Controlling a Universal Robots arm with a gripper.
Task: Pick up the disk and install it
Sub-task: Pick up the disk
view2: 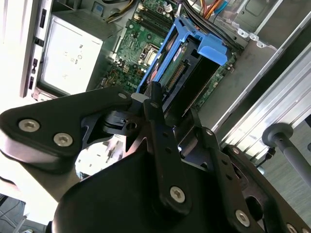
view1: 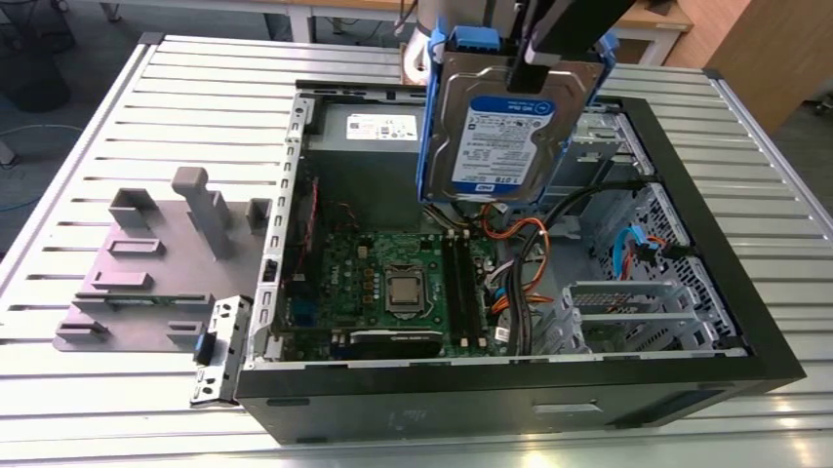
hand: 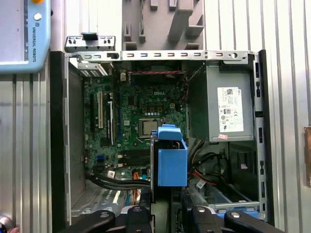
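Note:
The disk (view1: 505,136), a silver hard drive with a white-and-blue label and a blue plastic bracket, hangs upright above the open computer case (view1: 521,400). My gripper (view1: 534,76) is shut on its upper edge. The disk's lower end hovers over the cables next to the motherboard (view1: 390,283). In both wrist views I look down along the drive: its blue bracket (hand: 171,162) (view2: 197,53) sticks out past my gripper (hand: 170,216) (view2: 154,99) toward the inside of the case.
A grey power-supply box (view1: 369,132) (hand: 228,109) fills the case's far corner. Silver drive bays (view1: 631,312) and orange and black cables (view1: 521,253) occupy the exterior view's right side. A grey fixture plate (view1: 150,292) and a loose metal bracket (view1: 215,346) lie on the slatted table (view1: 117,409).

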